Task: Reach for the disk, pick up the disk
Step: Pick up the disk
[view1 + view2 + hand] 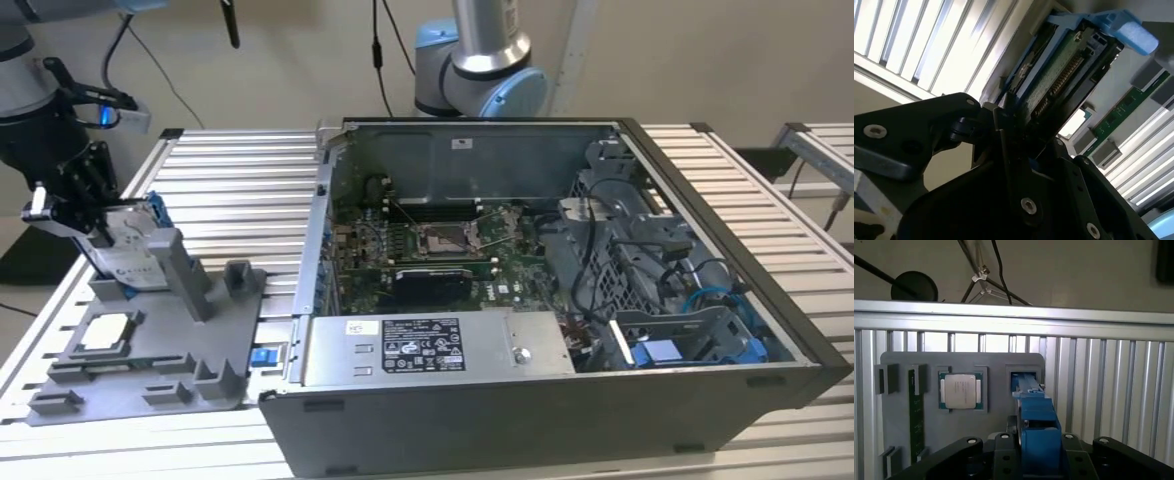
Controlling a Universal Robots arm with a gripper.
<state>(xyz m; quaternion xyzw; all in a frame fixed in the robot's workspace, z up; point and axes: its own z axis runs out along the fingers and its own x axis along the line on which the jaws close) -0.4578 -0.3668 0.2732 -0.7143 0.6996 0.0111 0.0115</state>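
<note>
Tabletop [227, 170] carries the open computer case [507, 430], well apart from the gripper [104, 250]. Grey fixture [160, 355] directly below gripper. I read the gripper as clenched on the disk [136, 232], which stands upright between its fingers at the fixture. Square chip [960, 391] lies beside.

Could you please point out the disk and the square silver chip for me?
disk [1038, 432], first wrist view, on its blue frame.
square silver chip [960, 391], first wrist view, middle of its top.
</note>
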